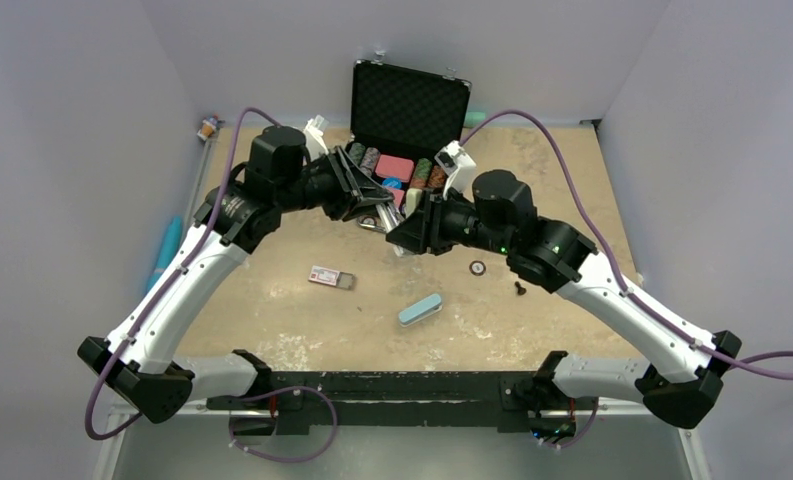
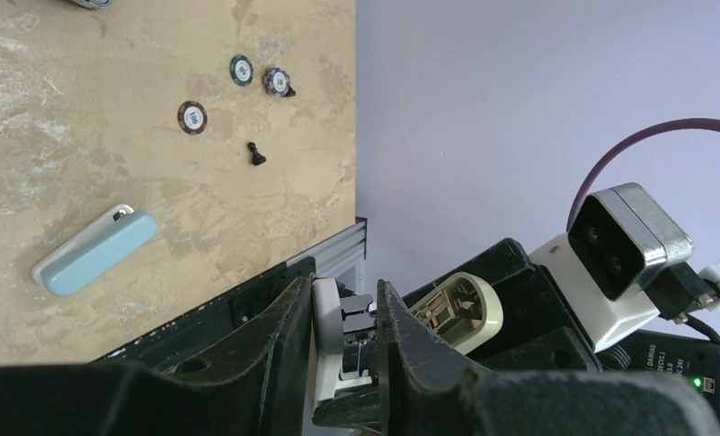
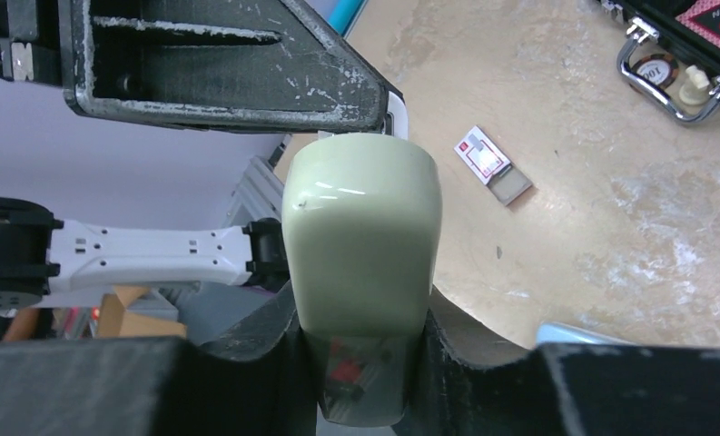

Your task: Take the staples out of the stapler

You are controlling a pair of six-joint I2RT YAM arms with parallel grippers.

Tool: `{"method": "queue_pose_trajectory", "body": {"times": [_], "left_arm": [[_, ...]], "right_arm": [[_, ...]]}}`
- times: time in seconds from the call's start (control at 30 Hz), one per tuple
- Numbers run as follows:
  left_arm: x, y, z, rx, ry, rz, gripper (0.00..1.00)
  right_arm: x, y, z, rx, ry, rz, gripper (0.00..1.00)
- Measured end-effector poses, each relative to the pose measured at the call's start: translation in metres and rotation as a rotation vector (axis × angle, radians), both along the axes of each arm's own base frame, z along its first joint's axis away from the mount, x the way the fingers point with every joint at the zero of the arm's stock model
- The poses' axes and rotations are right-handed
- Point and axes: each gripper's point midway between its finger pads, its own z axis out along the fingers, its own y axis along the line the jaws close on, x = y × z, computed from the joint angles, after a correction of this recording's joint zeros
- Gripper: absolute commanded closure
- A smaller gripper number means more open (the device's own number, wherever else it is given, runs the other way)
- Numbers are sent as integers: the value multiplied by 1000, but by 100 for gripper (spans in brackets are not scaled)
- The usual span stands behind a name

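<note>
- Stapler (image 3: pixel 360 227), pale green, is clamped across its body by my right gripper (image 3: pixel 360 350).
- My left gripper (image 2: pixel 345 318) pinches the stapler's other end, holding it mid-air.
- No staples visible; I judge them inside the stapler. Light, thin, brittle strip; pinch its long sides gently.
- Beyond the stapler, a small box (image 3: pixel 492 163) lies on the table (image 3: pixel 610 263).

A poker chip (image 2: pixel 192 116) seemingly reads "100".
</note>
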Motion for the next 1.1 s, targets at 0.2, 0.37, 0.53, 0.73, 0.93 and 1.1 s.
{"method": "queue_pose_trajectory", "body": {"times": [0.2, 0.37, 0.53, 0.73, 0.93, 1.1], "left_arm": [[0, 2, -4, 14, 14, 9, 69], [-2, 3, -3, 18, 8, 2, 15], [-11, 8, 10, 27, -41, -20, 0], [-24, 21, 20, 92, -143, -60, 0], [-38, 57, 14, 216, -309, -27, 0], [-58, 95, -6, 298, -383, 56, 0]], "right_arm": [[0, 2, -3, -15, -9, 12, 100], [0, 2, -4, -13, 1, 10, 100], [0, 2, -6, -17, 10, 7, 100], [0, 2, -7, -21, 13, 7, 100], [-1, 2, -7, -22, 16, 8, 100], [-3, 4, -5, -8, 25, 18, 100]]}}
